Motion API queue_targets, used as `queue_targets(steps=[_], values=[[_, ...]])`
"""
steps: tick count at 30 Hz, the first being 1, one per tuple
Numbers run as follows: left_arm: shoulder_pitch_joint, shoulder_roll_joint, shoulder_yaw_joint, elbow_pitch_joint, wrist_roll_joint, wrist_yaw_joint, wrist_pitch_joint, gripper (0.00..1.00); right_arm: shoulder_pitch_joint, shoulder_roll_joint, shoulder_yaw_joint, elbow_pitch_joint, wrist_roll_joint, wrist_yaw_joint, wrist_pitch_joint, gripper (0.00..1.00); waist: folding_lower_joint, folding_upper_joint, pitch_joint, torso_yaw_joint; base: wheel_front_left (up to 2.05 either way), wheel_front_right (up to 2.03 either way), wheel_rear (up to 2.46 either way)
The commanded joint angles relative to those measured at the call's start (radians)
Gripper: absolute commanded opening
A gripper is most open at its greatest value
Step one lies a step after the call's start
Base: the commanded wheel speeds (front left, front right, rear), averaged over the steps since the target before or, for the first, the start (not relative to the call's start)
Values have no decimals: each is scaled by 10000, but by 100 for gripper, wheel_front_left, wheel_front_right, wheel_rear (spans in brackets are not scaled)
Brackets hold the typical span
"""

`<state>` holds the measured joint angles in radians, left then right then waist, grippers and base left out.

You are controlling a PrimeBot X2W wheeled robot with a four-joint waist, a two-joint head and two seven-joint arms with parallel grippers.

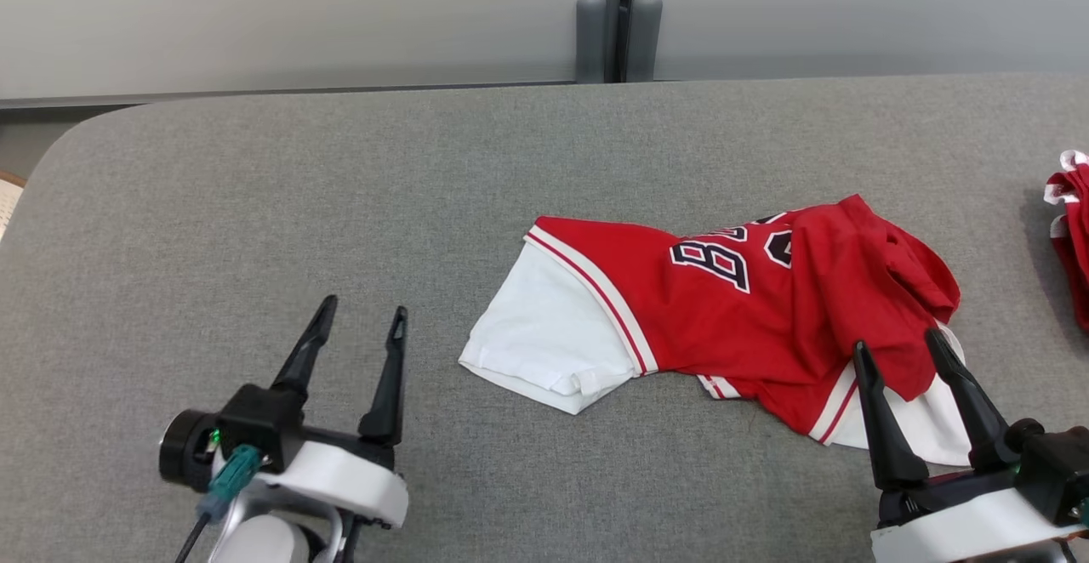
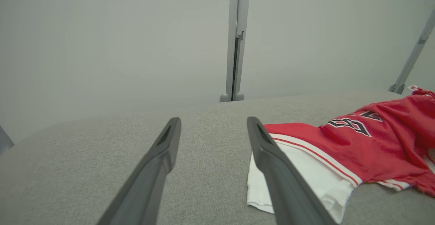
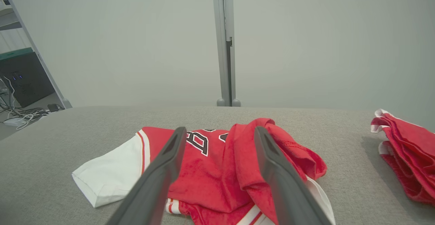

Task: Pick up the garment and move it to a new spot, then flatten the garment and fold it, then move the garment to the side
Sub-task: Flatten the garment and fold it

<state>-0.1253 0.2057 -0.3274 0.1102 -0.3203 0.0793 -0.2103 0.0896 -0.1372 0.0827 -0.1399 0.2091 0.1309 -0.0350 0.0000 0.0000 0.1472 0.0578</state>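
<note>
Two grippers flank a crumpled jersey on a grey cloth-covered table (image 1: 255, 206). At left, the left gripper (image 1: 364, 308) hovers with its long dark fingers spread wide and nothing between them, near the garment's white end but apart from it. Right of centre lies the red-and-white knit sports jersey (image 1: 749, 308), bunched up, its black-and-white numerals partly folded under and a loose red fold heaped at its right end. The right gripper (image 1: 896, 340), likewise spread and empty, is poised over the jersey's near right hem; it does not touch the cloth. At far right, well apart, sits a second heap of red-and-white cloth (image 1: 1070, 240). The jersey looks light, soft and limp. It would likely sag and trail when lifted, so a pinch on the banded hem or an outer edge seems the surest hold.
</note>
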Motion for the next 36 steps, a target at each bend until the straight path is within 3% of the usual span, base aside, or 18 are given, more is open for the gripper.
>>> queue_targets(steps=[1, 7, 15, 16, 17, 18, 26, 36], values=[[-319, -88, -130, 187, 22, -117, 123, 100, -129, -24, 3, -21, 60, -4, -8, 100, 0, 0, 140, -21, 0, 0, 0], [-1393, -632, -726, 1925, -344, -683, 1085, 100, -430, -75, 111, 113, 165, -4, -102, 100, 0, 0, 670, -284, 0, 0, 0], [-2138, -1072, -787, 4248, -1020, -1061, 1816, 100, -562, 9, -25, 507, 297, -4, -253, 100, 0, 0, 1069, -692, 0, 0, 0], [-2212, -1074, -796, 4436, -1076, -1104, 1882, 80, -554, 10, -86, 551, 319, -4, -275, 100, 0, 0, 1095, -722, 0, 0, 0], [-2260, -1087, -821, 4601, -1116, -1171, 1929, 43, -541, 20, -152, 602, 367, -4, -280, 100, 0, 0, 1122, -750, 0, 0, 0], [-2301, -1101, -838, 4742, -1150, -1207, 1925, 0, -524, 20, -229, 665, 385, -4, -268, 100, 0, 0, 1144, -779, 0, 0, 0], [-2559, -1097, -851, 5271, -1194, -1276, 1581, 0, -618, -381, -854, 1393, 704, -4, -78, 100, 0, 0, 1222, -775, 0, 0, 0], [-2932, -1153, -997, 5666, -1145, -1260, 1175, 0, -1769, -1206, -180, 2425, 1548, -2, 387, 100, 0, 0, 1490, -494, 0, 0, 0]])
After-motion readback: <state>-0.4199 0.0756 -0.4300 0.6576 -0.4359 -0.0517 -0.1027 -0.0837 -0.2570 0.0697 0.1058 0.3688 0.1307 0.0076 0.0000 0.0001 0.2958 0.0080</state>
